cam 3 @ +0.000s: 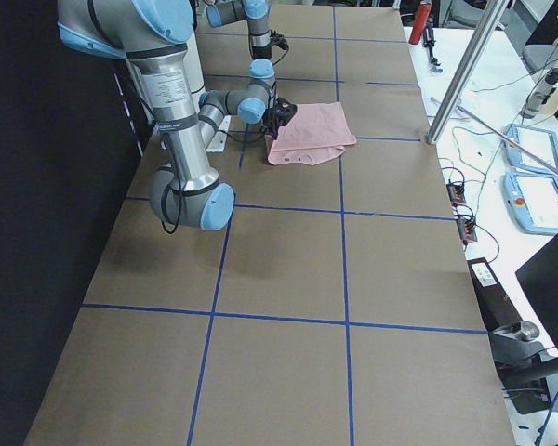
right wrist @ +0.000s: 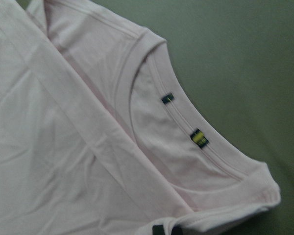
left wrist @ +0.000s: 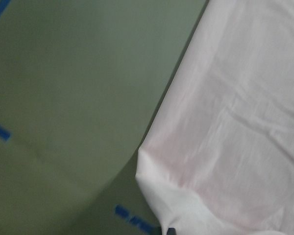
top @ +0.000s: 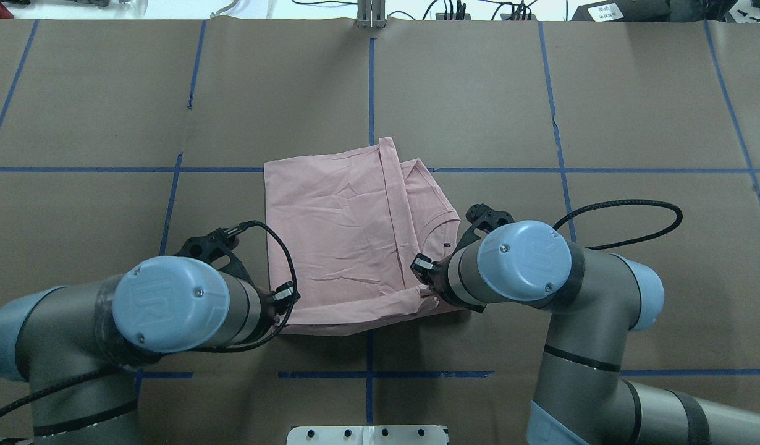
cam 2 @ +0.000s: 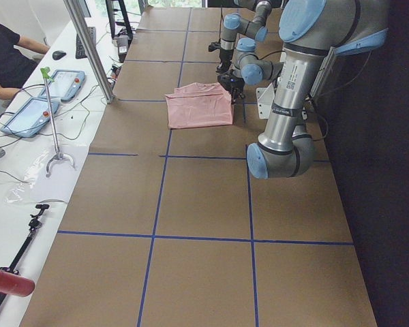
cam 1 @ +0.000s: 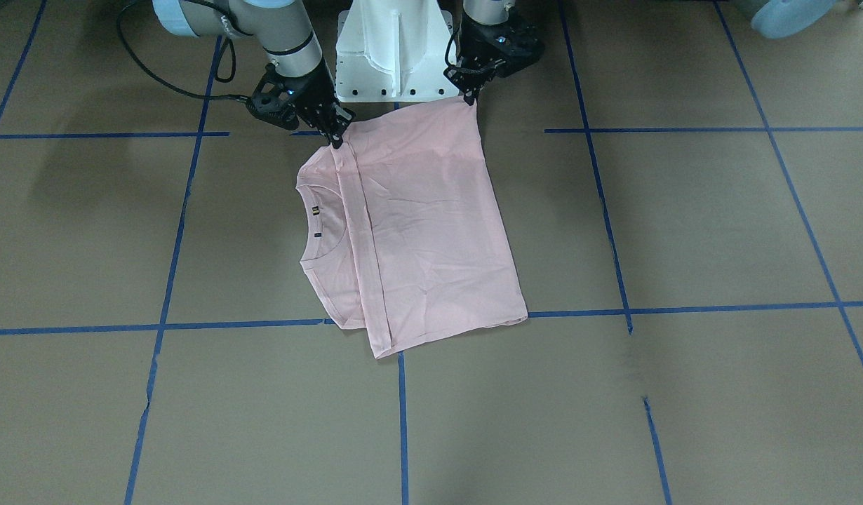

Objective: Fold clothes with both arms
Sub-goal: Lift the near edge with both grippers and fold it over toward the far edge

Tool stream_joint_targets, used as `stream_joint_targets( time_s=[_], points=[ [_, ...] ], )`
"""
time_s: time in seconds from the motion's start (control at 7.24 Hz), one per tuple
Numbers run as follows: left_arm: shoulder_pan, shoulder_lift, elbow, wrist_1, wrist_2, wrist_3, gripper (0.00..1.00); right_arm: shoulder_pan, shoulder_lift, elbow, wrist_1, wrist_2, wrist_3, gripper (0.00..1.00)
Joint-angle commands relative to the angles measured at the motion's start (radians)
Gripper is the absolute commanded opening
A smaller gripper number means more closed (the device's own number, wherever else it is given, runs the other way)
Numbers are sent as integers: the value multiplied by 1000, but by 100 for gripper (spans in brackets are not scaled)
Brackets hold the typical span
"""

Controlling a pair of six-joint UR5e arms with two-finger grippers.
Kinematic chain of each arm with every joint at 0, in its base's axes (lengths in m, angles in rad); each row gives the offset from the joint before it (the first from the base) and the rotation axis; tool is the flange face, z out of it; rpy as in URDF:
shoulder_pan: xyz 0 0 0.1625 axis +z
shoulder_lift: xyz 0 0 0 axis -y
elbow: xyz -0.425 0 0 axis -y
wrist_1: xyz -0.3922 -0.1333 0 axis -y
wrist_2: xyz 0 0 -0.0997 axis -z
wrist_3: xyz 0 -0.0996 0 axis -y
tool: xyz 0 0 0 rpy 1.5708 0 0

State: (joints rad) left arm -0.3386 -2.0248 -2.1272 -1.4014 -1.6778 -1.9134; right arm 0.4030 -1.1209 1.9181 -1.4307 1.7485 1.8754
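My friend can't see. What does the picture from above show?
A half-folded pale pink T-shirt lies on a brown table with blue tape lines. The left gripper and right gripper pinch its two corners nearest the robot.

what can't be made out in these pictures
- Shirt underside: every view, it faces the table.
- Tips of left claw: overhead view, under the left arm.
- Tips of right claw: overhead view, under the right arm.
- Neck labels text: right wrist view, blurred and too small.
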Motion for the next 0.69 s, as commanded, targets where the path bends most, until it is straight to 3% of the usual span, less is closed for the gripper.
stream_joint_targets(
  time_s=[0.0,0.41,0.55],
  points=[
    [-78,-9,99,-138,-2,42,0,92,76,-161,149,-3,-25,0],
    [-126,-9,199,-290,-2,43,0,137,125,-264,210,-3,-47,0],
    [-173,-26,231,-316,-2,80,0,169,200,-366,210,0,-77,0]
  ],
)
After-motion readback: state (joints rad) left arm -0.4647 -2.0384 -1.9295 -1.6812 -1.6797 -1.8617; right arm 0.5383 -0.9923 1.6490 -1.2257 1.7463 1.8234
